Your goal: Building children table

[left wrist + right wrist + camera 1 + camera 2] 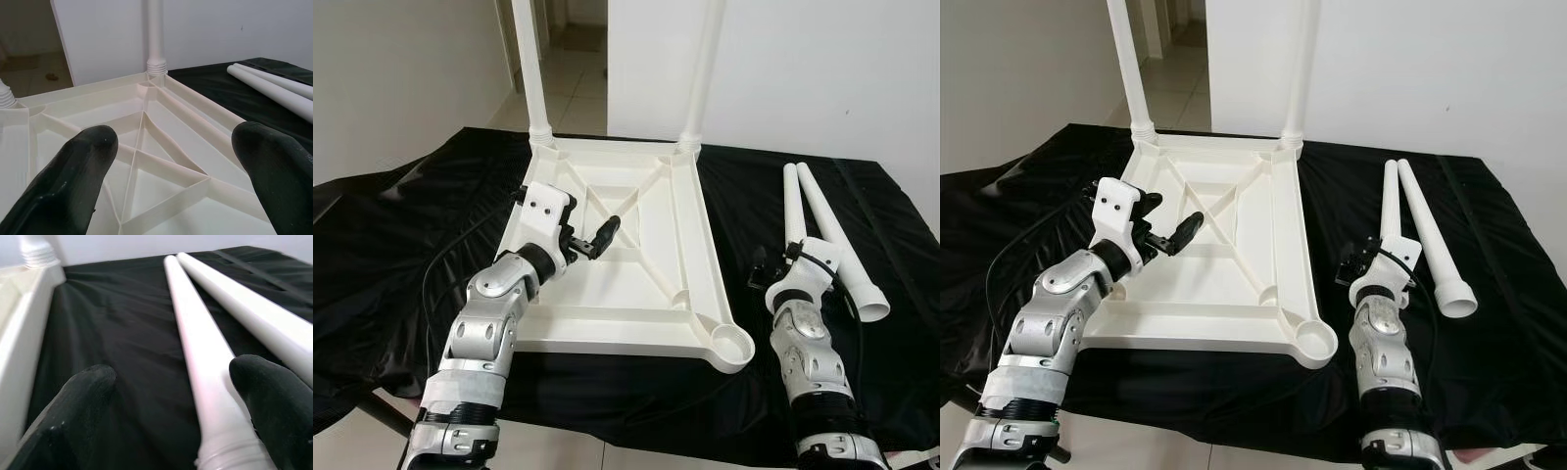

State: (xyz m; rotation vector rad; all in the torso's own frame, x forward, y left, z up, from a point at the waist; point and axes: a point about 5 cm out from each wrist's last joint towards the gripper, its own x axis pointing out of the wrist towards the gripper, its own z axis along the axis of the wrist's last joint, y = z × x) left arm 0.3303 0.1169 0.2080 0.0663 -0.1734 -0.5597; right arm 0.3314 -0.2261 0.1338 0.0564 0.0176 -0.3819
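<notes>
Lying just ahead of the right gripper (171, 411), the nearer leg (195, 347) runs lengthwise away from it, beside the upturned tabletop (646, 235). Its fingers are spread, empty, the leg's wide end between them. The left gripper (171, 171) hangs released over the tabletop.

We see even, bright indoor light in the head views, with soft glare on the black cloth (391, 215) toward nine o'clock. The white tabletop (636, 294) nearly blows out. In both wrist views the near black fingertips (73, 176) are blurred, and the pale legs (205, 362) soften close up.
</notes>
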